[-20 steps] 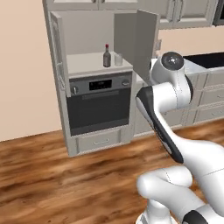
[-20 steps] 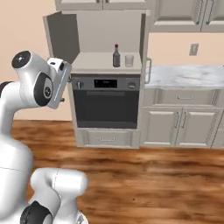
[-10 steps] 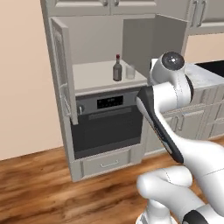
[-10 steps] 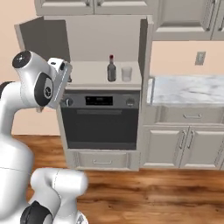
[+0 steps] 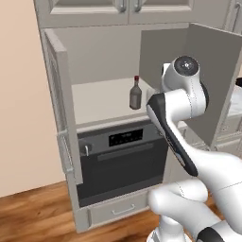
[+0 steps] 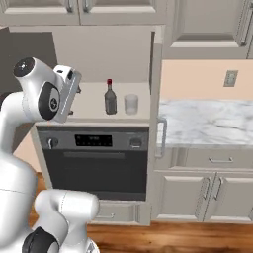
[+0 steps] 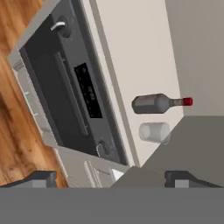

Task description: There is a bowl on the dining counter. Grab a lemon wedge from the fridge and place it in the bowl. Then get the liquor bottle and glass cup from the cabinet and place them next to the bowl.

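The cabinet [image 6: 123, 44] stands with both doors open. On its beige shelf [image 5: 101, 101] the liquor bottle [image 6: 110, 98] stands upright, dark with a red cap. The glass cup [image 6: 131, 104] sits just to its right, a small gap between them. In the hand view, which is rolled, the liquor bottle [image 7: 157, 103] and the glass cup [image 7: 154, 132] appear side by side well ahead of my gripper [image 7: 113, 180]. The gripper is open and empty, short of the shelf and to the bottle's left. My arm hides the cup in the left base view. The bowl, lemon wedge, fridge and dining counter are out of view.
A black built-in oven [image 6: 94, 160] sits right under the shelf. The cabinet's left door [image 5: 60, 108] and right door [image 5: 210, 75] stick out towards me on either side of the arm. A marble wall counter [image 6: 207, 126] over beige drawers lies to the right.
The base has driven closer to the cabinet, so the whole scene has grown and shifted. The arm keeps its pose and the gripper stays open.
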Motion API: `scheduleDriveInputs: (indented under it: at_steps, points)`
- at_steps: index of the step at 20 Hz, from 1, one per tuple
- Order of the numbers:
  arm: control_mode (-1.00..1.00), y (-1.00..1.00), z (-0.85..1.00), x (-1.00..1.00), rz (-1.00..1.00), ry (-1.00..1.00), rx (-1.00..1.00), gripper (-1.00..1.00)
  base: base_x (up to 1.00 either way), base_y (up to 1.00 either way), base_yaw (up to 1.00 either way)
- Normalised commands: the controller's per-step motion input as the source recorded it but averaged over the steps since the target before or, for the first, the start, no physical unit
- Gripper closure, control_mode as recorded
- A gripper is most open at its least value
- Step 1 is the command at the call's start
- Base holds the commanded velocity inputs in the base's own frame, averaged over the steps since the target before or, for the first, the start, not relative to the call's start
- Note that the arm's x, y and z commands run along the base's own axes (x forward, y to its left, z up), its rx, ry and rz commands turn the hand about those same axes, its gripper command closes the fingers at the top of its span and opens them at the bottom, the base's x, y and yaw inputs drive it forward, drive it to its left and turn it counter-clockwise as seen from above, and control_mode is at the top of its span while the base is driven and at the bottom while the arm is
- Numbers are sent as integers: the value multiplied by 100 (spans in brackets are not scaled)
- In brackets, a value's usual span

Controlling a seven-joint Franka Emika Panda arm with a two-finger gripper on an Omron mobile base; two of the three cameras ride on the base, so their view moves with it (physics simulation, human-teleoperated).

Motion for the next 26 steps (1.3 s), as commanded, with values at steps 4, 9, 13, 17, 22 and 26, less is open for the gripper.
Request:
scheduleDriveInputs:
  at_steps: [4,9,13,17,22,26]
  points:
    - [100,0,0,0,0,0,0,-100,100,-30,4]
    - [100,0,0,0,0,0,0,-100,75,-16,10]
    - [100,0,0,0,0,0,0,-100,16,-39,6]
    - [-100,-48,-56,0,-6,0,1,-100,0,0,0]
    - [-100,-17,-99,11,-11,-10,-2,-100,0,0,0]
    - [-100,-2,-76,10,-12,-18,0,-100,0,0,0]
